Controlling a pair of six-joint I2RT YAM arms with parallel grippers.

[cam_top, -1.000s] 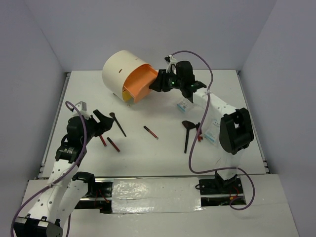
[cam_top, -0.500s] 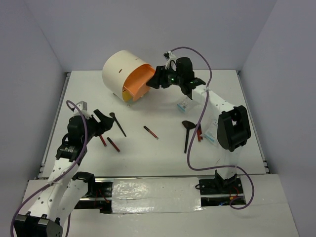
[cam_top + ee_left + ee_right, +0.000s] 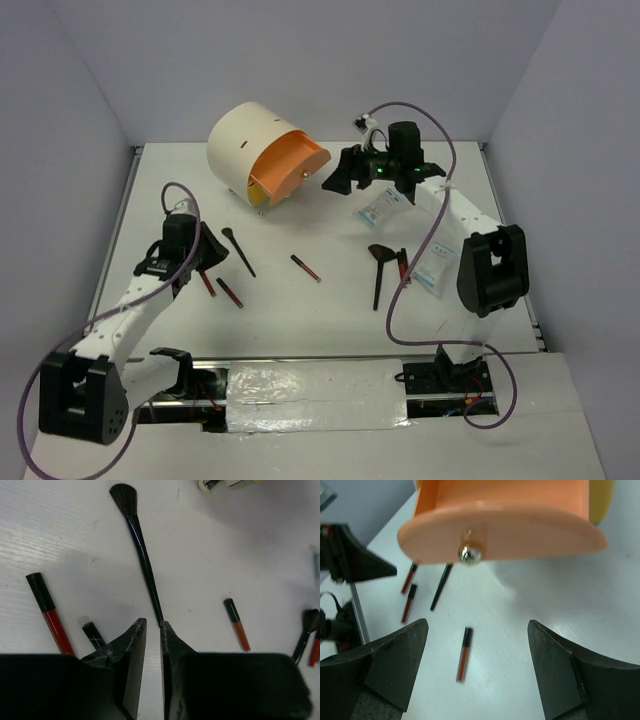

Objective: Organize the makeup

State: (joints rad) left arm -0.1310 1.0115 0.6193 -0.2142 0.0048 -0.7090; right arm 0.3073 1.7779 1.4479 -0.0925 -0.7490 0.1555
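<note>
Left arm low over table, reaching fwd; left gripper (image 3: 153, 630) pointed down, jaws nearly together, narrow gap. Right arm stretched far fwd and to left; right gripper (image 3: 478, 645) jaws spread wide, nothing between

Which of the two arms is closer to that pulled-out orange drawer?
The right. Its end effector hangs open just off the orange drawer, facing its knob. The left end effector is near the table's left side, by the thin black brush.
</note>
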